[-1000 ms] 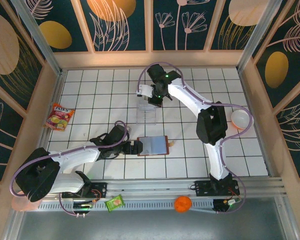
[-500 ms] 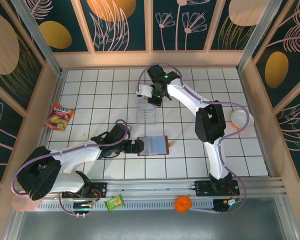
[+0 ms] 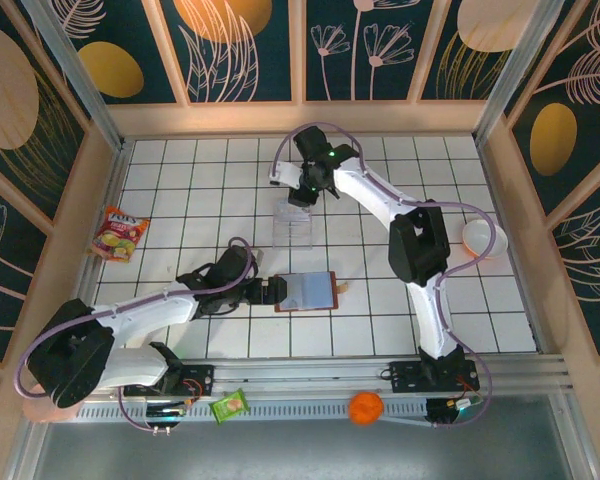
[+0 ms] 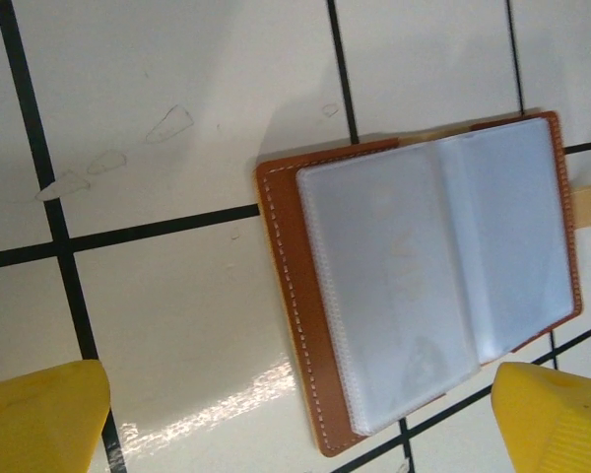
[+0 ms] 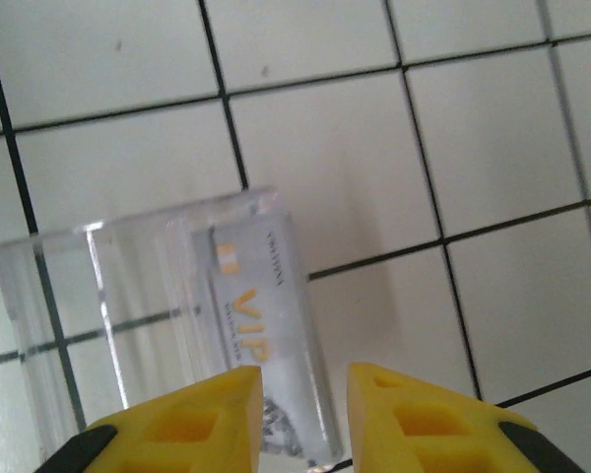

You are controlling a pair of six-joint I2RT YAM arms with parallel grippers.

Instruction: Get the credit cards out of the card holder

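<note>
**Step in hand: card transfer.** Right gripper [image 5: 305,419] hovers at the clear plastic tray [image 5: 138,222]. Its yellow fingers stand a narrow gap apart, with the end of a glossy, pale credit card [image 5: 261,345] printed VIP between them — whether they pinch it, I cannot tell. Left gripper [image 4: 295,419], fingers spread wide, hangs over the card holder [image 4: 286,296], stitched brown leather lying open on the white tiled table [image 4: 177,99], translucent sleeves exposed. The next move, I judge, calls for a fine pinch on a thin card edge inside a sleeve.

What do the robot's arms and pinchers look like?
The left arm and right arm are white tubes with chunky black joints. A pale purple cable loops along each. The right arm has a tiny green light. The fingers are bright yellow blocks.
</note>
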